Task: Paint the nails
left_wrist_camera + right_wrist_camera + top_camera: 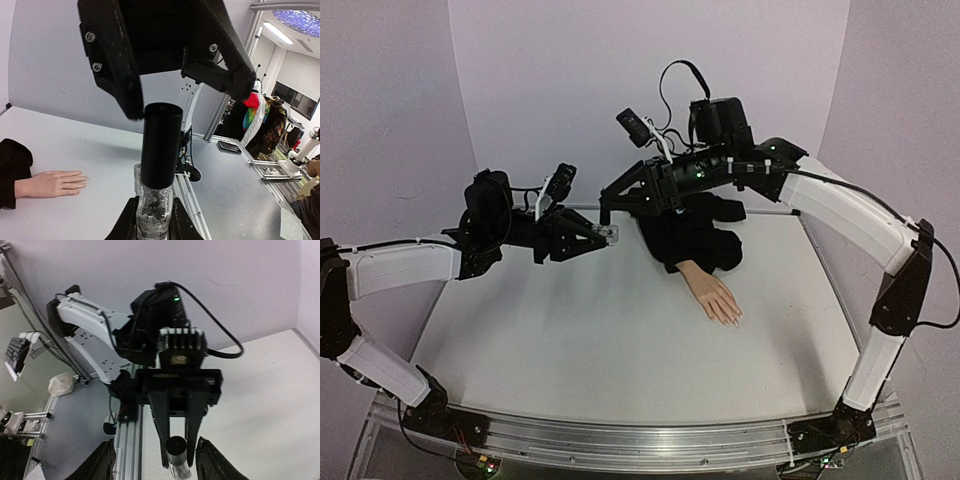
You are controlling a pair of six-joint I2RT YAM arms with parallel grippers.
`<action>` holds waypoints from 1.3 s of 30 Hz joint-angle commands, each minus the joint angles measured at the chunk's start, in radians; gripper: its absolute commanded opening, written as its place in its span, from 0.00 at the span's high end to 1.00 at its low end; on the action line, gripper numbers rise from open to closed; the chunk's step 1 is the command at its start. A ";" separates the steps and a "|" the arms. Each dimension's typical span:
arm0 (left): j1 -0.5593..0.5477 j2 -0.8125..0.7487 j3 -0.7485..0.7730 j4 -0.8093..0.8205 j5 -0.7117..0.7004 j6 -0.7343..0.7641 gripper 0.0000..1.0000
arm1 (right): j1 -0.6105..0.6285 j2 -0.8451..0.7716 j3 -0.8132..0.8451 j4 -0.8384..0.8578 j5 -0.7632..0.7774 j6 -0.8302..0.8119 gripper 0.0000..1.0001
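the left gripper holds the small clear bottle upright above the table, left of centre in the top view, presumably so the other arm can unscrew its dark cap. its fingers pinch the glass body from both sides. the right gripper hangs just over the cap, fingers spread wide and clamping nothing; one tip sits beside the cap's rim, contact unclear. the nails tip the mannequin hand, right of centre, well apart from both grippers.
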 commanded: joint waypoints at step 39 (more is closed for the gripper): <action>-0.039 0.083 0.195 -0.306 -0.887 0.209 1.00 | 0.211 0.008 0.004 -0.030 1.156 0.218 0.38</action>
